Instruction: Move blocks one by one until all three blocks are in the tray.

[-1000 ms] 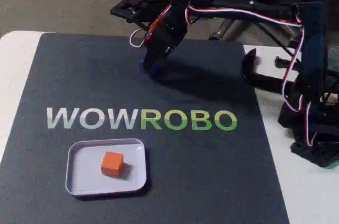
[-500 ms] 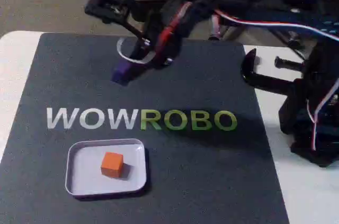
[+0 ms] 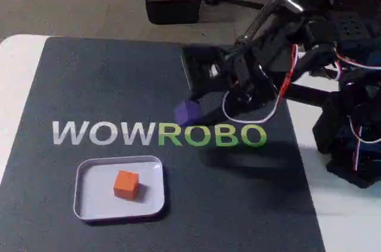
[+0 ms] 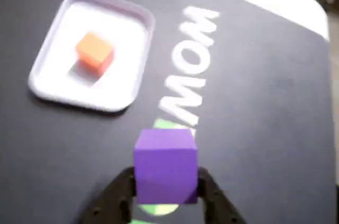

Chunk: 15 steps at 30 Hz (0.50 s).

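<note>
Wrist view puts the purple block (image 4: pixel 165 166) at the bottom centre, pinched on its two sides by the black fingers (image 4: pixel 114 195) of the gripper (image 4: pixel 165 203), which is closed just to the width of the cube. The block hangs in the air above the dark mat (image 4: pixel 254 128), over the coloured end of the printed lettering (image 4: pixel 190 70). Up and to the left lies the white tray (image 4: pixel 135 83) with the orange block (image 4: pixel 94 50) resting near its middle; bare tray floor shows on every side of that cube, with the widest stretch toward the tray's top rim. A strip of plain mat separates the tray's near rim from the held cube.

Fixed view shows the arm (image 3: pixel 280 55) reaching in from the right, with the purple block (image 3: pixel 188 112) held just above the green letters (image 3: pixel 211 136) and the gripper (image 3: pixel 196 109) around it. The tray (image 3: pixel 89 204) sits at the lower left, well apart from the carried cube, with the lettering between them. The orange block (image 3: pixel 126 184) lies slightly right of the tray's centre, touching no rim. Open mat spreads to the left of the arm and around the tray; the pale table (image 3: pixel 15 73) shows past the mat's left edge.
</note>
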### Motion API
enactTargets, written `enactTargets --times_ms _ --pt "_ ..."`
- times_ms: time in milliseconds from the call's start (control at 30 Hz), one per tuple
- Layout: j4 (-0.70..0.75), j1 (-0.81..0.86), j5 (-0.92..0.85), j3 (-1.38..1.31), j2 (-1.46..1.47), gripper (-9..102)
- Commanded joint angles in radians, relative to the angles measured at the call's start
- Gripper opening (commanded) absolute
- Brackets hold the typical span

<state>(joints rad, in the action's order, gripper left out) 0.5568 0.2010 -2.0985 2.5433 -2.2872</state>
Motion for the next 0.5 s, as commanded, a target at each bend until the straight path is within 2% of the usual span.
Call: enactTargets --times_ms 0,200,467 --pt "-0.058 -0.048 0.026 0.003 -0.011 -8" --pt "-0.084 -0.115 0.207 -0.207 0.245 -8" --pt "-0.084 -0.100 0.272 -0.505 0.592 -8"
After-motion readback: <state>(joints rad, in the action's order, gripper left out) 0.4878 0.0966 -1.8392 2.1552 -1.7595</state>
